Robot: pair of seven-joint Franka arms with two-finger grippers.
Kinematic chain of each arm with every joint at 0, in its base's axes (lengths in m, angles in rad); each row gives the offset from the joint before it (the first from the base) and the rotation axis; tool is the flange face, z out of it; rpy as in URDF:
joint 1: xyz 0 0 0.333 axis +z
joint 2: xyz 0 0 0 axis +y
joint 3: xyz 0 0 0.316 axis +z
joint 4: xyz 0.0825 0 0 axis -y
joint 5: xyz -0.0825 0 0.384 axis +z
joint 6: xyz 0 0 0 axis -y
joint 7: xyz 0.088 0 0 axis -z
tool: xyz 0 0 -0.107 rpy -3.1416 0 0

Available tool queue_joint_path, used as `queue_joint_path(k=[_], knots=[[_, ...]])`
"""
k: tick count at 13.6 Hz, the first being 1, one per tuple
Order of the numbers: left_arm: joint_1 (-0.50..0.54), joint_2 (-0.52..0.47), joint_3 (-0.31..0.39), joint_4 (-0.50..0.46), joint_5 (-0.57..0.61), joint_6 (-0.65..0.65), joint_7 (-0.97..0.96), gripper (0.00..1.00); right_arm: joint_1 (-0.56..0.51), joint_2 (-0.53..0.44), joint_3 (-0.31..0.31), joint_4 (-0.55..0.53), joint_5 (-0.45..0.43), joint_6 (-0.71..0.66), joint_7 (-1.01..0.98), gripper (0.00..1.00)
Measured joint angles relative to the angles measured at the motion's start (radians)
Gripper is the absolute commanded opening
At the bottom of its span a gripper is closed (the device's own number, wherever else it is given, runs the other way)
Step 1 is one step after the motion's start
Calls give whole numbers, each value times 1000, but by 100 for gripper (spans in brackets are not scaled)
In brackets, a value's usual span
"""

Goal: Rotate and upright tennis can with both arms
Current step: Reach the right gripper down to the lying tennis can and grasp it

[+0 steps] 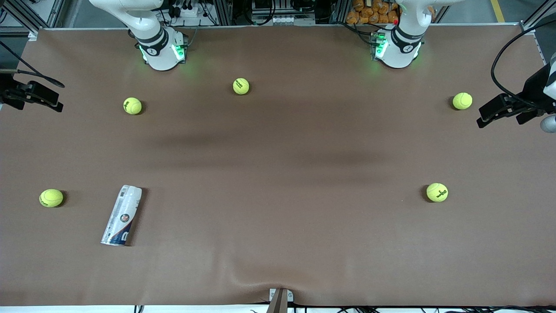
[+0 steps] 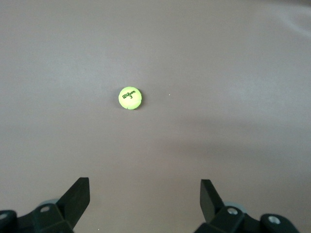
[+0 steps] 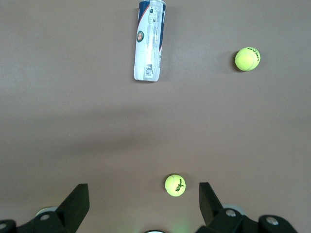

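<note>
The tennis can [image 1: 122, 215] is seen lying on its side on the bench [image 1: 278, 174], toward the right arm's end and near the front camera – not yet turned or raised. Both claws are held high with fingers apart, nothing gripped: left claw [image 2: 145, 204] over a ball [image 2: 129, 98], right claw [image 3: 144, 206] above the bench – presumably waiting.

Cut off at the picture edges

The tennis can [image 3: 149, 40] is cropped at its navy end in the right wrist view; both arms' upper links are cut off at twelve o'clock in the front view.
</note>
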State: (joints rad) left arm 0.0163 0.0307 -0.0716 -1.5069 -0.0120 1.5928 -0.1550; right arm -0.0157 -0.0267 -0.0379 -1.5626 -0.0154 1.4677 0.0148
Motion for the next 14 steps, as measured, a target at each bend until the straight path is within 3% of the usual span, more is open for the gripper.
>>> queue_joint_path(k=[10,14], knots=[[1,0,0,-1,0,-2,0,100,-4,20,-1,-5,9,8,0,100],[9,0,0,-1,0,-2,0,100,-26,199,-2,-16,17,118,0,100]])
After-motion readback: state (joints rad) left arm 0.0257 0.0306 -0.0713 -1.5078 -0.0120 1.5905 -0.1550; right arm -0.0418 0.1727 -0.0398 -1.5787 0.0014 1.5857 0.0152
